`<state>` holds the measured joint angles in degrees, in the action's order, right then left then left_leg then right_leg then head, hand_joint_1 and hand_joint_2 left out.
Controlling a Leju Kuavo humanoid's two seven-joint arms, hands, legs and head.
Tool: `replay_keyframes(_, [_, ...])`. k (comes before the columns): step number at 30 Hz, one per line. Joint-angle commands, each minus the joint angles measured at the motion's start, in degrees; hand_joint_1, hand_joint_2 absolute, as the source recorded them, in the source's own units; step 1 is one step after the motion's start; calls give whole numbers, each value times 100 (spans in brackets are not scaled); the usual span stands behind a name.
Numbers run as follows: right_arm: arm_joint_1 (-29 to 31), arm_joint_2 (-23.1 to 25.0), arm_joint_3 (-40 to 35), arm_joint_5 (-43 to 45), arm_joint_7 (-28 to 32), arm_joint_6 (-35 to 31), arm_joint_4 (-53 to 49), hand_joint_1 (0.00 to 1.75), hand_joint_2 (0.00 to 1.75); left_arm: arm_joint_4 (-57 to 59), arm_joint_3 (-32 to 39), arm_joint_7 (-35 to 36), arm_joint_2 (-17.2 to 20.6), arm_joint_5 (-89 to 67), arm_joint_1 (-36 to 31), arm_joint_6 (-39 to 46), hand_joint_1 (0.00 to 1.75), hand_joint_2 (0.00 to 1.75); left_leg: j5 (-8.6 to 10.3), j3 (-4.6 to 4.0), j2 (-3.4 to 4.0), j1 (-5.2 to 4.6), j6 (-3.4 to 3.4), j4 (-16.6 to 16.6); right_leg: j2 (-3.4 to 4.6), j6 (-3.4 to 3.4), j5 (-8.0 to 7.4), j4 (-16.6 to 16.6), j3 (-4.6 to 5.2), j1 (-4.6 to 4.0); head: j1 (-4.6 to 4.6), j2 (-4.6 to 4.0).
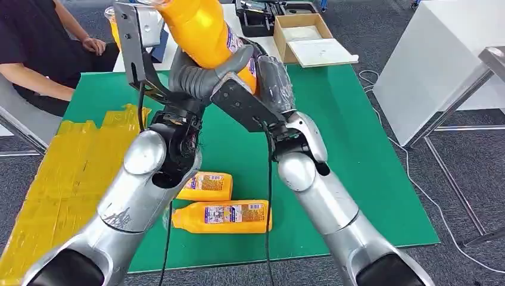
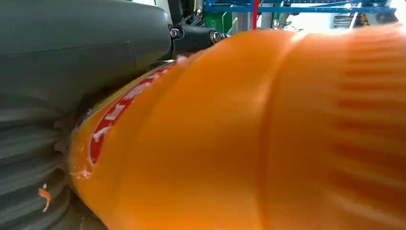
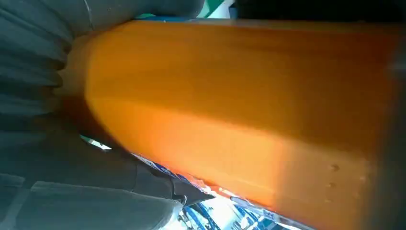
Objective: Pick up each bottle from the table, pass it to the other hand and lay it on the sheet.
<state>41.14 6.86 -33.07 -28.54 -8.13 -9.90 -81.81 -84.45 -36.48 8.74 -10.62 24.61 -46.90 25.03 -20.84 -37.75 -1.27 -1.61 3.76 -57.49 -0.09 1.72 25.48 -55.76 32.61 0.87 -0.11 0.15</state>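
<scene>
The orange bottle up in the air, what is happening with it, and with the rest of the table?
The robot holds one orange bottle raised above the green mat, with both hands on it: the left robot hand and the right robot hand meet around its body, so this looks like the hand-over. Two more orange bottles lie on their sides on the mat. The yellow sheet has no bottle on the part in view. A person sits at the far left.
</scene>
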Motion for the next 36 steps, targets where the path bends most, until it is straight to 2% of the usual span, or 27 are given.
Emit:
replay_keyframes(1, [318,75,-825,116,22,21,497,175,175,435,-333,35,114,84,-456,57,0,175,-20,39,24,9,-41,-3,15,-16,12,5,-39,-8,0,0])
replay_keyframes(5, [308,110,-1019,178,16,20,585,175,175,420,-383,39,141,114,-462,77,0,175,-7,14,13,4,-20,1,9,-8,3,3,-13,-3,0,0])
replay_keyframes(8, [378,122,-1116,253,-41,-66,635,175,175,453,-446,60,138,176,-493,107,3,175,-16,32,22,9,-38,-2,14,-15,9,4,-32,-8,-2,0])
replay_keyframes(9, [364,103,-1114,293,-58,-91,624,175,175,428,-434,24,155,192,-470,131,154,175,-12,22,20,7,-29,-3,13,-11,6,2,-21,-6,0,0])
replay_keyframes(10, [375,113,-1105,313,-72,-92,636,175,175,439,-447,18,155,193,-490,126,175,175,-9,15,16,7,-23,-2,10,-9,4,3,-15,-6,0,0])
replay_keyframes(11, [355,91,-1096,314,-73,-84,621,175,175,418,-438,-16,172,203,-469,129,175,175,-25,50,32,13,-51,-4,20,-19,14,7,-50,-11,-2,0])
replay_keyframes(12, [324,87,-1059,313,-72,-72,607,175,175,410,-442,-52,181,195,-463,126,175,175,-10,19,14,6,-25,-2,8,-10,6,3,-18,-6,0,0])
replay_keyframes(13, [310,73,-1049,312,-70,-68,602,175,175,406,-443,-58,184,196,-453,125,175,175,-18,38,20,9,-40,-1,10,-15,12,6,-39,-8,0,0])
replay_keyframes(15, [261,59,-984,310,-57,-45,586,175,175,416,-443,-96,178,183,-451,116,175,175,-6,15,8,6,-21,1,3,-8,4,6,-16,-5,0,0])
replay_keyframes(17, [244,30,-960,312,-53,-41,594,175,175,414,-448,-105,169,179,-440,114,175,175,-16,36,13,10,-36,-1,5,-13,11,9,-39,-9,2,0])
replay_keyframes(19, [234,32,-915,308,-51,-38,606,175,175,459,-444,-113,142,183,-458,108,175,175,-5,12,5,7,-18,0,1,-7,3,6,-13,-6,2,0])
replay_keyframes(36, [250,152,-647,128,32,81,907,175,175,795,-278,-261,-1,224,-518,-58,175,175,-6,15,4,7,-21,-1,-1,-8,5,4,-15,-6,0,0])
